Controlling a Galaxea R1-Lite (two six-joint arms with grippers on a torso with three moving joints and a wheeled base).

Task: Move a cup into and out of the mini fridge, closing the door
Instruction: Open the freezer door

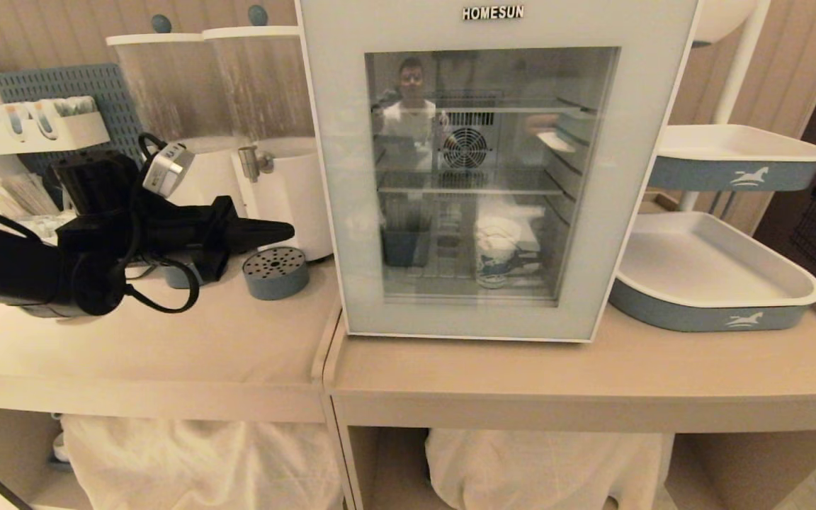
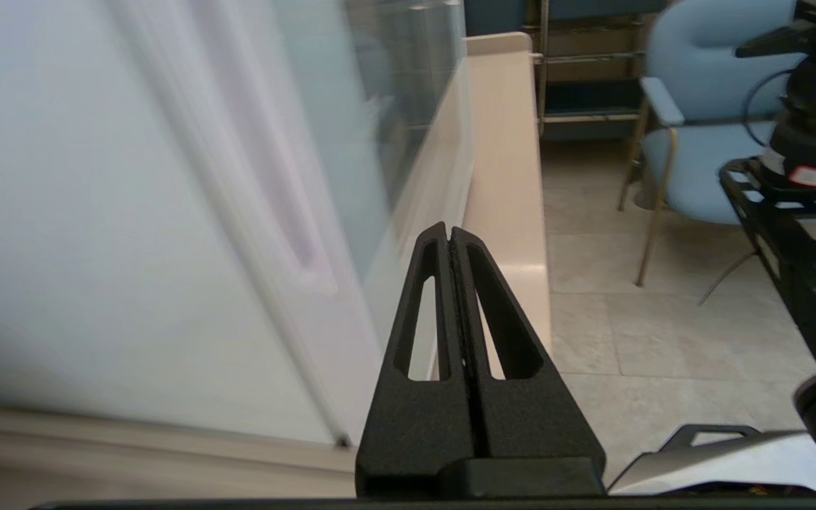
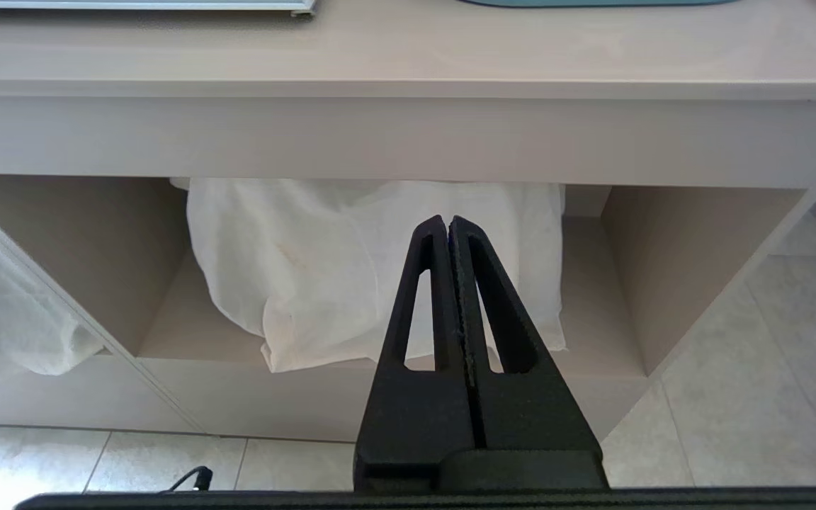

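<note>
White and boxy, the mini fridge is standing near the middle of the counter with its glass-windowed door sitting shut, and through the glass I am seeing the cup standing on the bottom wire shelf, toward the right side of the compartment. I am holding the left claw level over the counter's left part, just beside the door's left edge without touching it, its fingers pressed together on nothing. I am keeping the right claw parked below the counter's front edge, fingers together and empty, facing a white cloth in the open shelf underneath.
</note>
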